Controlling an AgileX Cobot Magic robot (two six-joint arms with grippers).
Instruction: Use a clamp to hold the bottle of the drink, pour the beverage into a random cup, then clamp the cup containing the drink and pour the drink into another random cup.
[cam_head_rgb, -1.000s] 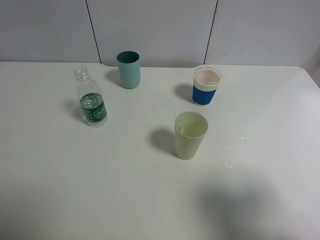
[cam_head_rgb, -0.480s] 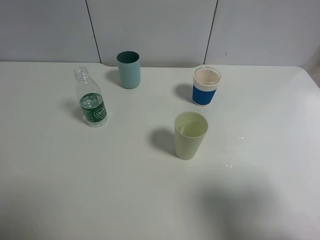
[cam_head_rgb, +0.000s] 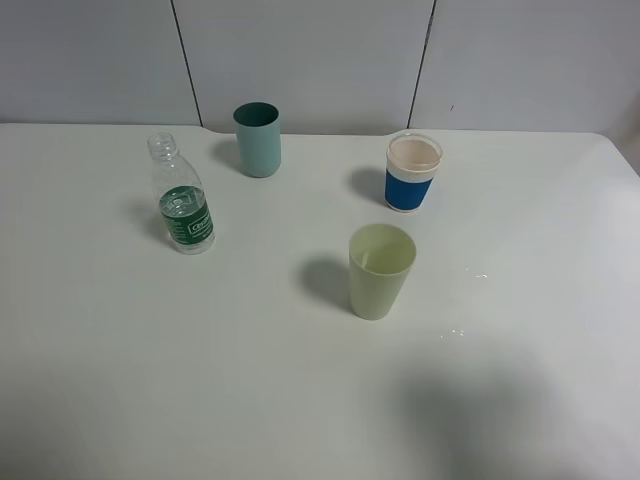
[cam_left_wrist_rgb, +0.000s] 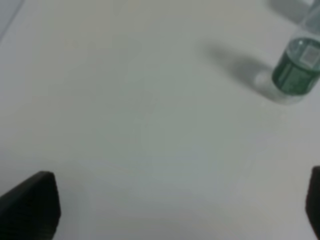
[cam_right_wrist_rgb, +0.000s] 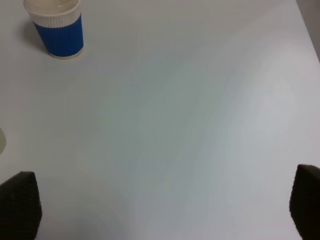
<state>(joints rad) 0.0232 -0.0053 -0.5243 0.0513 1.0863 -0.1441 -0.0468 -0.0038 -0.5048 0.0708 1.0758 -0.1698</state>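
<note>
The bottle (cam_head_rgb: 182, 200) stands upright on the left part of the white table (cam_head_rgb: 150, 380), green label round its lower half, narrow clear neck on top. In the left wrist view the bottle (cam_left_wrist_rgb: 296, 70) sits well ahead of the left tool (cam_left_wrist_rgb: 172, 205) and off to one side of the line between its jaws, with bare table between them; the jaws stand wide apart, only their dark tips showing at the picture's lower corners, and nothing is held.

The pale yellow-green cup (cam_head_rgb: 381, 270) stands upright near the middle of the table, well apart from the bottle. Behind it, toward the far edge, is the white cup with the blue band (cam_head_rgb: 414, 172), also upright. The right wrist view shows this white cup with the blue band (cam_right_wrist_rgb: 55, 27) far ahead of the right tool (cam_right_wrist_rgb: 162, 207) and to one side; that tool's jaws are spread wide too, gripping nothing.

A teal cup (cam_head_rgb: 258, 140) stands at the back, beyond the bottle. A few small wet drops (cam_head_rgb: 458, 332) glint on the table just right of the yellow-green cup
</note>
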